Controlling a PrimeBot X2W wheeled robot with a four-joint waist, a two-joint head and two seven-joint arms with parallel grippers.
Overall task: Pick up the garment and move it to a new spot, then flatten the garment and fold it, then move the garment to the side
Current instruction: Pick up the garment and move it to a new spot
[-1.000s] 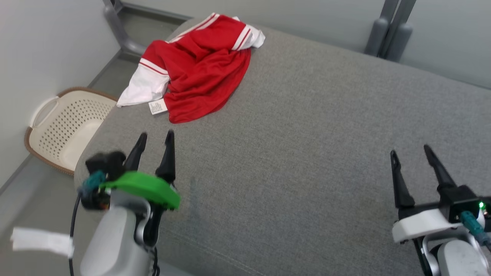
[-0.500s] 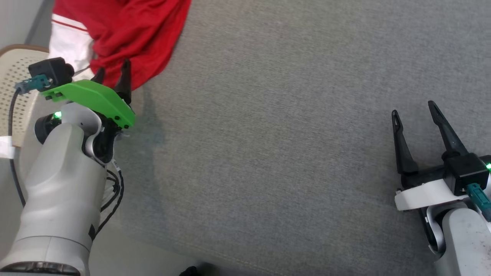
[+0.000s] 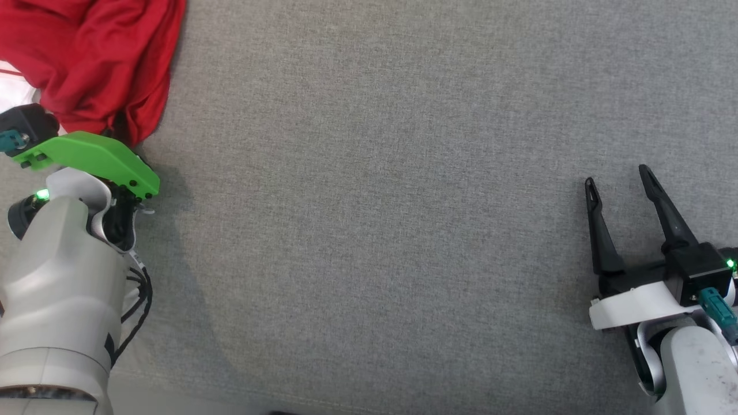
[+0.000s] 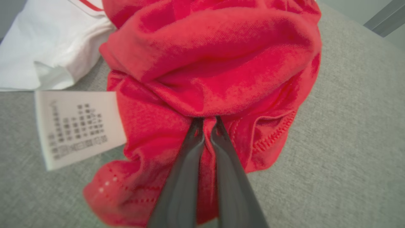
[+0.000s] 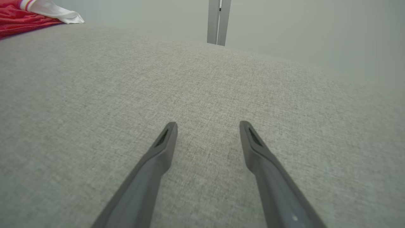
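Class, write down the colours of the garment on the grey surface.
The garment is mainly red with white sections, best seen in the left wrist view.

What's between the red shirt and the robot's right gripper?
Just bare grey cushion from the red garment to the right gripper, in the head view.

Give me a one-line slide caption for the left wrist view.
Left hand pinched shut on a fold of the red garment, care label beside it.
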